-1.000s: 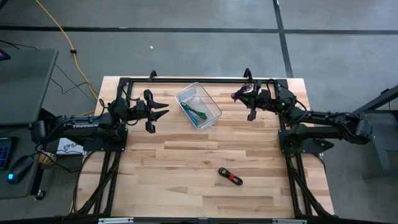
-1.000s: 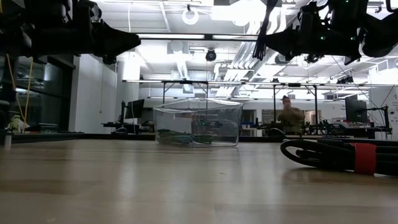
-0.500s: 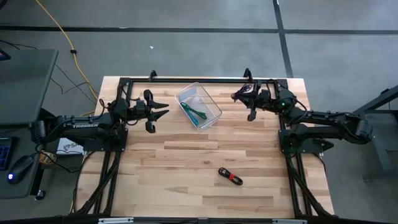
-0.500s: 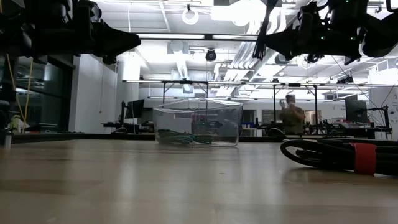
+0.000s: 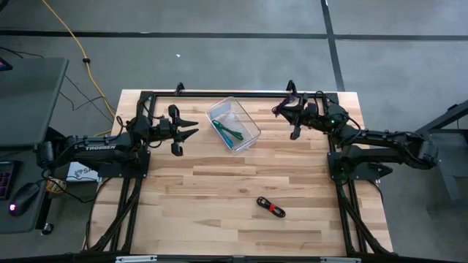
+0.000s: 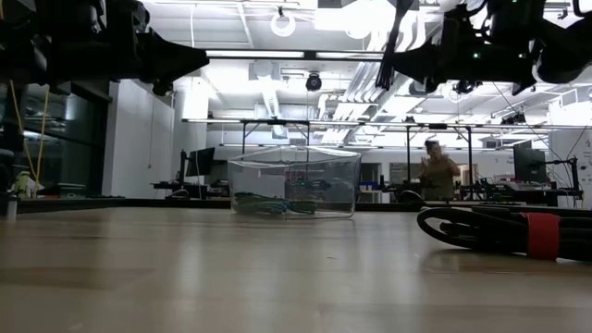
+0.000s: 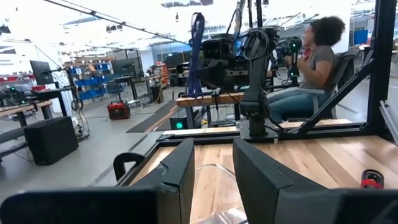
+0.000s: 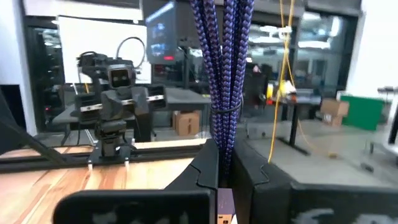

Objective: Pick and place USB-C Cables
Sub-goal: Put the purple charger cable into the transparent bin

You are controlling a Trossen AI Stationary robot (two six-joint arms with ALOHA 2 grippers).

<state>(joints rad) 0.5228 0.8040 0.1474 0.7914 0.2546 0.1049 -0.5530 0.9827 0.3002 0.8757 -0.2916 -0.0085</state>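
One purple cable (image 8: 222,68) is clamped in the shut right gripper (image 5: 292,111), raised right of the clear bin (image 5: 251,123), presumably for dropping beside the green cable (image 5: 232,133) inside. The black cable (image 5: 270,207) lies near. The left gripper (image 5: 191,131) waits half-open, empty.

Wooden table (image 5: 219,197): clear bin (image 5: 248,120) at far middle; black red-banded cable (image 5: 271,207) near front.

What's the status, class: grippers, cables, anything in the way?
Right gripper shut on purple cable, raised beside the clear bin. Left gripper open, empty, waiting on the bin's other side. Green and teal cables binned; black cable on table. Nothing in the way.
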